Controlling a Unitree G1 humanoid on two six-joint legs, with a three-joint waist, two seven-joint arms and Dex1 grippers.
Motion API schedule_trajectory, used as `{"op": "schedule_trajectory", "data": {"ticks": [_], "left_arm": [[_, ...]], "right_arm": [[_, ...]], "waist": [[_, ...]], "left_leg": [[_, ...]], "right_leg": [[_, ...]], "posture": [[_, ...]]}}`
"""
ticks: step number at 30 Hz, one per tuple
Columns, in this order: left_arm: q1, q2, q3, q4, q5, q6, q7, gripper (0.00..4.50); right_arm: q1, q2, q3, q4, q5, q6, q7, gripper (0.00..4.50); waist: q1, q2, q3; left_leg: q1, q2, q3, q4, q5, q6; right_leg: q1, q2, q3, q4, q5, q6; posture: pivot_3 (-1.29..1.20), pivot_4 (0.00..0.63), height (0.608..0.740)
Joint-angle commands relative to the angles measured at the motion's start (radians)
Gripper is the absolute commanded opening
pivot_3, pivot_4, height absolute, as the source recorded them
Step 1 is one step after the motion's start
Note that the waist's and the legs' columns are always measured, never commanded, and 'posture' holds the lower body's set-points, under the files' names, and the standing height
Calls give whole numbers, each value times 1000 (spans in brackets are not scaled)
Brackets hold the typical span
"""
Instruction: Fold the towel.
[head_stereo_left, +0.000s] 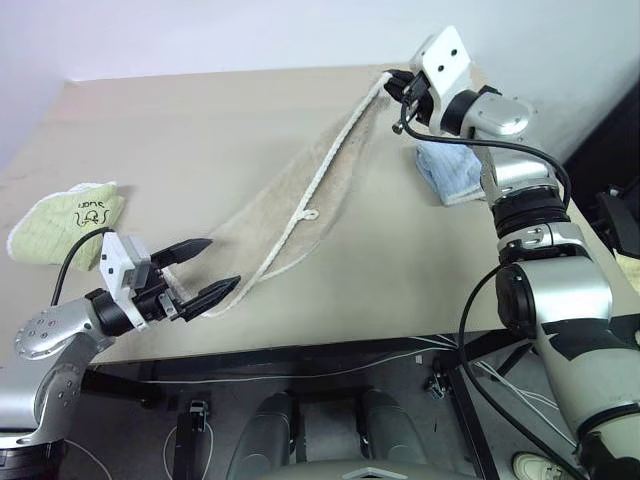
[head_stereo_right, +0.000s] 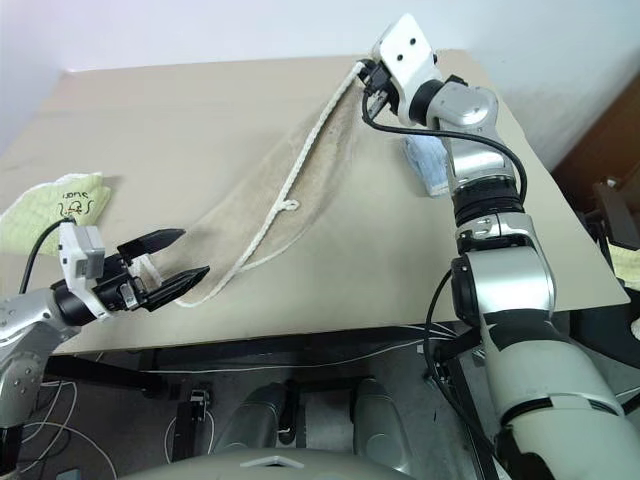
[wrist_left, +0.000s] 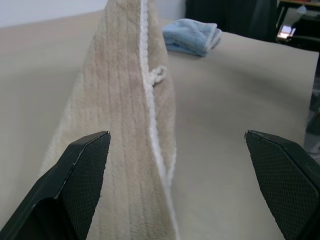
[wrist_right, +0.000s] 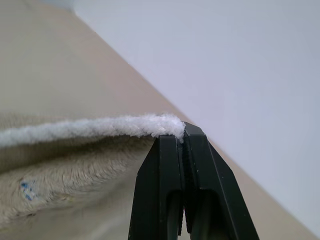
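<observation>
A beige towel (head_stereo_left: 300, 190) with a white corded edge stretches in a long band across the tan table (head_stereo_left: 180, 130). Its far corner is lifted off the table, pinched in my right gripper (head_stereo_left: 392, 84), which is shut on it; the right wrist view shows the white edge (wrist_right: 100, 127) clamped at the fingertips (wrist_right: 170, 145). The towel's near end lies on the table by the front edge. My left gripper (head_stereo_left: 205, 270) hovers open just in front of that near end, its fingers (wrist_left: 85, 165) spread either side of the towel band (wrist_left: 125, 125) without touching it.
A folded light-blue cloth (head_stereo_left: 445, 168) lies on the table under my right forearm. A folded pale-green cloth (head_stereo_left: 65, 222) with dark writing sits at the table's left edge. Cables hang below the front edge.
</observation>
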Motion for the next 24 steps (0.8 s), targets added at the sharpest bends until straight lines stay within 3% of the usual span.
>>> {"op": "schedule_trajectory", "data": {"ticks": [1, 8, 24], "left_arm": [[-9, 24, -4, 21, 66, -48, -2, 4500], [-28, 45, -75, 150, 272, -220, -4, 4500], [22, 11, -182, 214, 355, -326, -37, 4500]], "right_arm": [[-17, -8, -14, -72, 15, 21, -23, 10], [-39, -8, -15, -54, -11, 55, -121, 10], [-60, 10, -6, -94, 2, 60, -142, 10]], "waist": [[0, 0, 0], [0, 0, 0], [-1, 0, 0]], "left_leg": [[0, 0, 0, 0, 0, 0], [0, 0, 1, -1, 0, 0], [-5, 0, 3, -4, 0, 0]], "right_leg": [[0, 0, 0, 0, 0, 0], [-1, 0, 0, 0, 0, 0], [-8, -1, 3, 0, 1, 2]], "posture": [[0, 150, 740], [0, 150, 740], [0, 150, 740]]}}
